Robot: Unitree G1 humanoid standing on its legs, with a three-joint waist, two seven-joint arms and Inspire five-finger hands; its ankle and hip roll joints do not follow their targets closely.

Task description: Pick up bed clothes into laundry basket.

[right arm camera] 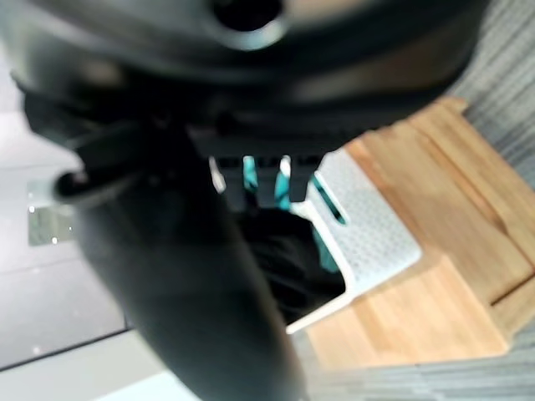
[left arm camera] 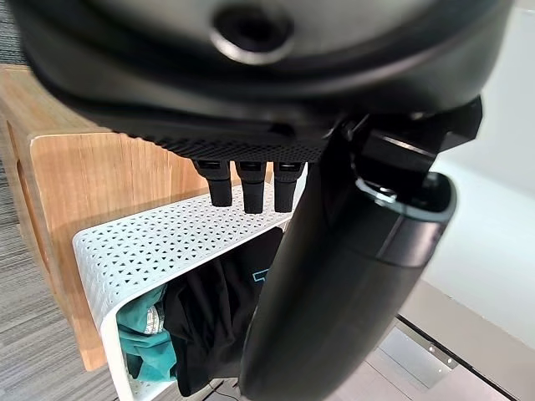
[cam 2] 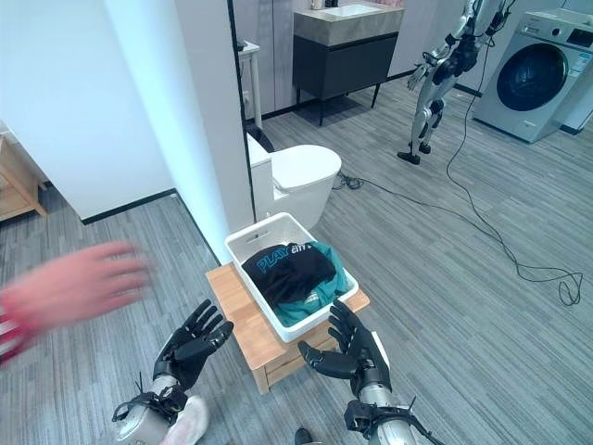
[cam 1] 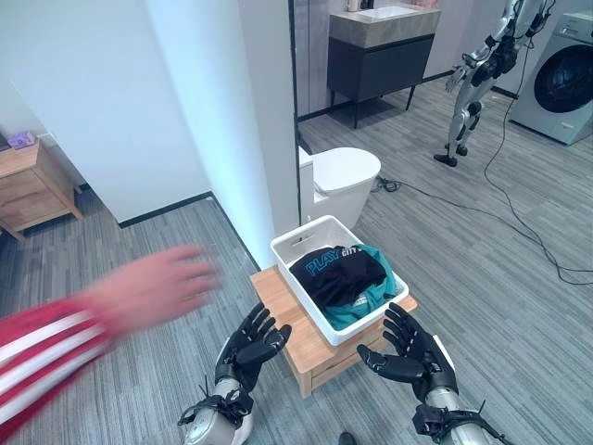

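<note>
Eye views: left hand (cam 1: 252,345) & right hand (cam 1: 408,350) both spread open, palms up, empty, either side of a white perforated laundry basket (cam 1: 298,244) on a low wood table (cam 1: 278,289). Black and teal clothes (cam 1: 341,274) heaped inside. A person's blurred hand (cam 1: 153,285), striped sleeve, reaches in at left.
L wrist: fingers (left arm camera: 242,180) straight, just above basket rim.
R wrist: fingers straight, touching nothing.

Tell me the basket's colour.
White; the basket shows best in the left eye view.

Mock home showroom: toilet (cam 1: 345,176), vanity sink (cam 1: 380,37), washing machine (cam 1: 561,79), second humanoid robot (cam 1: 477,79).
</note>
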